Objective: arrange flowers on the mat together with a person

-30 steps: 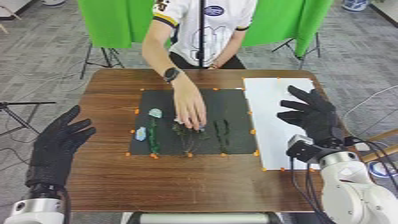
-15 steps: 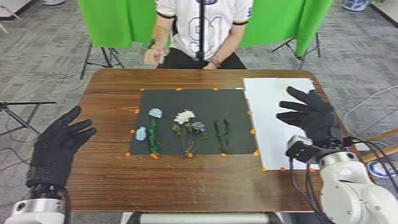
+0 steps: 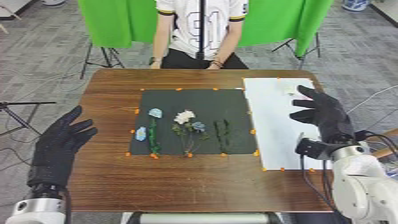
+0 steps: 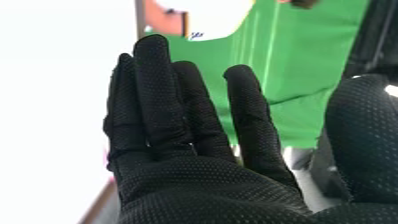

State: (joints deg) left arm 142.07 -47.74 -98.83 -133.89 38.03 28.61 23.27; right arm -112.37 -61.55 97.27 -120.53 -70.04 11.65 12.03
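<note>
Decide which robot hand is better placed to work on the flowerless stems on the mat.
The right hand, I'd judge: it hovers partly over the white sheet, nearer those green stems; the left hand is farther off, by the table's left edge.

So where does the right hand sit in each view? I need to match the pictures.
Head view: the right hand is at the right side, its fingers over the white sheet's outer part.
Right wrist view: the right hand is close up, fingers pointing up.
Shared landmark: the green curtain, beyond the table in the head view and behind the fingers in the wrist view.
</note>
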